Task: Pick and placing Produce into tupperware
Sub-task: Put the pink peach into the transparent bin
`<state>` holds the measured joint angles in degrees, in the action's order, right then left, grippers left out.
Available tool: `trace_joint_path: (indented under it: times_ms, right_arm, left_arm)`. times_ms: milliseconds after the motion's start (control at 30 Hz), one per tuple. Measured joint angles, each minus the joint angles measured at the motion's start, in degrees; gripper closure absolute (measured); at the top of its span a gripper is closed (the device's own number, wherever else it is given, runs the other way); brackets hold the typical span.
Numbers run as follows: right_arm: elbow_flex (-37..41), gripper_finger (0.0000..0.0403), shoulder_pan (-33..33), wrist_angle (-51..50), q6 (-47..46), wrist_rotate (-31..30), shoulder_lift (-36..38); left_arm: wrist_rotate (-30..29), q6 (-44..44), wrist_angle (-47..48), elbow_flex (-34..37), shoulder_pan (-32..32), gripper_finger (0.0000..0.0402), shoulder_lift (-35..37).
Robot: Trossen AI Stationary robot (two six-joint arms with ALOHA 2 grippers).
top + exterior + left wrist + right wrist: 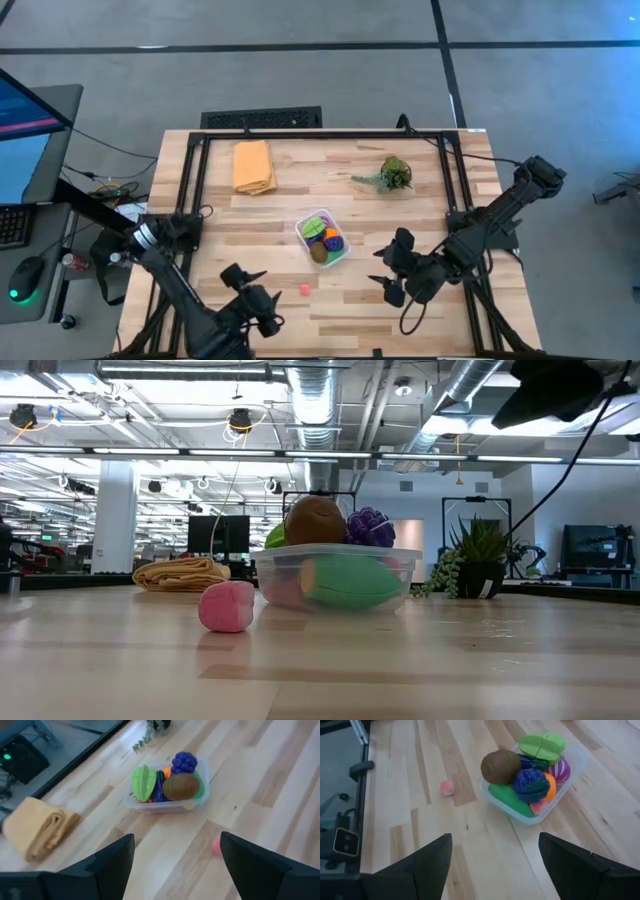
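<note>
Both arms are dark, almost black, built of slim links joined by blocky housings. The left arm (160, 262) carries a pale silver band near its base joint; the right arm (500, 212) is black throughout, with a thin black cable looping below its wrist. Each gripper ends in two flat, tapering, matte black fingers (107, 865).

Light wooden plank counter (250, 215) with black metal frame around edges. Directly on it: clear plastic rectangular tupperware (341, 255) near centre, filled with toy produce; single small pink toy piece (304, 290) loose on the wood just beside tupperware; folded orange-yellow cloth (253, 166) toward far left; dark-green leafy plant sprig (392, 175) toward far right, well apart from cloth.
</note>
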<state>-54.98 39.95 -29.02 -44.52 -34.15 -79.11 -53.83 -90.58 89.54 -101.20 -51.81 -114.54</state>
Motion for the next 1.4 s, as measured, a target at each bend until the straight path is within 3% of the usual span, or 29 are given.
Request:
trace_joint_path:
  times_ms: [133, 267, 467, 733, 1033, 1400]
  right_arm:
    - [0.0, 0.0081, -1.32, 0.66, 0.34, 0.33, 0.0]
    - [0.0, 0.0081, -2.94, 1.49, 2.72, 1.84, 0.0]
    - [0.0, 0.0081, -6.34, 2.62, 7.46, 5.53, 0.0]
    - [0.0, 0.0081, -9.4, 4.35, 12.55, 9.75, 0.0]
    - [0.0, 0.0081, -9.23, 4.21, 13.08, 11.64, 0.0]
    - [0.0, 0.0081, -9.23, 4.22, 12.57, 13.76, 0.0]
  left_arm:
    - [-4.91, -6.8, -4.31, 3.0, -2.3, 0.0116, -0.02]
    - [-7.51, -4.26, -15.82, 5.51, -2.96, 0.0116, -0.04]
    - [-2.99, 7.59, -36.9, 10.85, -2.32, 0.0116, -0.07]
    - [0.21, 5.88, -37.8, 18.18, -1.39, 0.0116, -0.14]
    - [2.56, 7.49, -50.98, 27.69, 0.52, 0.0116, -0.11]
    - [6.41, 21.61, -74.49, 37.19, 4.39, 0.0116, -0.11]
